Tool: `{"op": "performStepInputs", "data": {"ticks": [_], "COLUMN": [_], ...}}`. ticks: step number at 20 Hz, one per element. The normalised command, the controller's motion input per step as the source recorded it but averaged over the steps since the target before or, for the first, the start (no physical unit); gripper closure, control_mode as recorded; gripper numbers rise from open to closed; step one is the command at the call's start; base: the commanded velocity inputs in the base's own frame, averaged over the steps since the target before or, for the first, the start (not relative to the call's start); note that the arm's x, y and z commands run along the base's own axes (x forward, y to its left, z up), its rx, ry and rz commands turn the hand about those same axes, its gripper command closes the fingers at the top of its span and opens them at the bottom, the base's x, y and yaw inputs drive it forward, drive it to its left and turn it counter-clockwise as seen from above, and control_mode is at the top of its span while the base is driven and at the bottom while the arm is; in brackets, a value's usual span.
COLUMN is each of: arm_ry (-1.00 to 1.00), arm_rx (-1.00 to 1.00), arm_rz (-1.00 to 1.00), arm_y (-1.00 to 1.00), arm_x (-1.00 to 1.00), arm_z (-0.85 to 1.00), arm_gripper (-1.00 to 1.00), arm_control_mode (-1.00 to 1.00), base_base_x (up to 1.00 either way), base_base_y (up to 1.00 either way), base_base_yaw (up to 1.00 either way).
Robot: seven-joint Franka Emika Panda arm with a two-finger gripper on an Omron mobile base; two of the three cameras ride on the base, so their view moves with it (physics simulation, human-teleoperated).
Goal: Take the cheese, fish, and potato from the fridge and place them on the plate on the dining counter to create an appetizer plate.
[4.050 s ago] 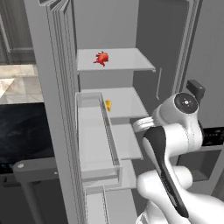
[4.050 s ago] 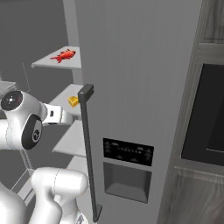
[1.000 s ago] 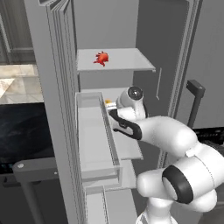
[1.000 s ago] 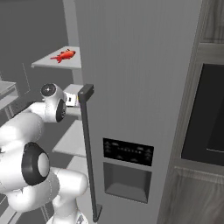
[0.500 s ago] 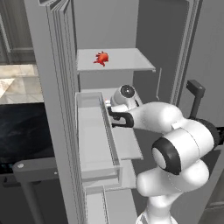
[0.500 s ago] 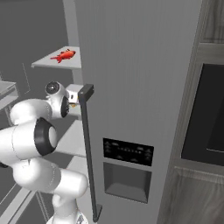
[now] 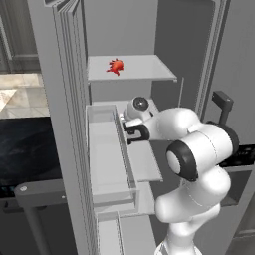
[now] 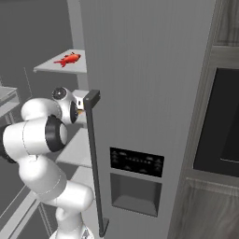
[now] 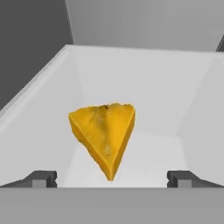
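Note:
The cheese (image 9: pixel 105 135), a yellow-orange wedge, lies on a pale shelf inside the fridge (image 8: pixel 140 70), its tip pointing at me in the hand view. My gripper (image 9: pixel 111 179) is open just short of it, one fingertip (image 9: pixel 41 178) on each side of the tip, touching nothing. In the left base view my arm (image 7: pixel 164 124) reaches onto the second shelf and covers the cheese. The red fish (image 7: pixel 115 66) lies on the shelf above, also seen as the fish (image 8: pixel 68 59) in the right base view. The potato and the plate are out of view.
The open fridge door (image 7: pixel 55 99) with its clear bin (image 7: pixel 107 154) stands close on the arm's left. The other door's long bar handle (image 8: pixel 92 154) is near the arm's right. The black stove top (image 7: pixel 25 149) lies beyond the open door. A dark oven front (image 8: pixel 224 121) is at far right.
The arm has swung from outside the fridge onto the second shelf, and in the last second the hand pushed further in toward the cheese. The jaws stayed open.

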Motion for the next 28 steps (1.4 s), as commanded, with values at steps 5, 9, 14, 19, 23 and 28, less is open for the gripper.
{"op": "performStepInputs", "data": {"ticks": [5,9,14,19,23,28], "arm_ry": [0.0,0.0,0.0,0.01,0.03,0.05], "arm_rx": [0.0,0.0,0.0,0.0,0.0,0.0], "arm_rz": [-0.06,-0.06,-0.07,-0.07,-0.07,-0.05], "arm_y": [0.03,0.06,0.13,0.2,0.31,0.28], "arm_x": [0.13,0.32,0.6,0.45,0.21,0.13], "arm_z": [-0.32,-0.22,-0.09,-0.15,-0.36,-0.44], "arm_gripper": [-1.0,-1.0,-1.0,-1.0,-1.0,1.0], "arm_control_mode": [-1.0,-1.0,-1.0,-1.0,-1.0,-1.0], "base_base_x": [0.0,0.0,0.0,0.0,0.0,0.0], "base_base_y": [0.0,0.0,0.0,0.0,0.0,0.0], "base_base_yaw": [0.0,0.0,0.0,0.0,0.0,0.0]}}
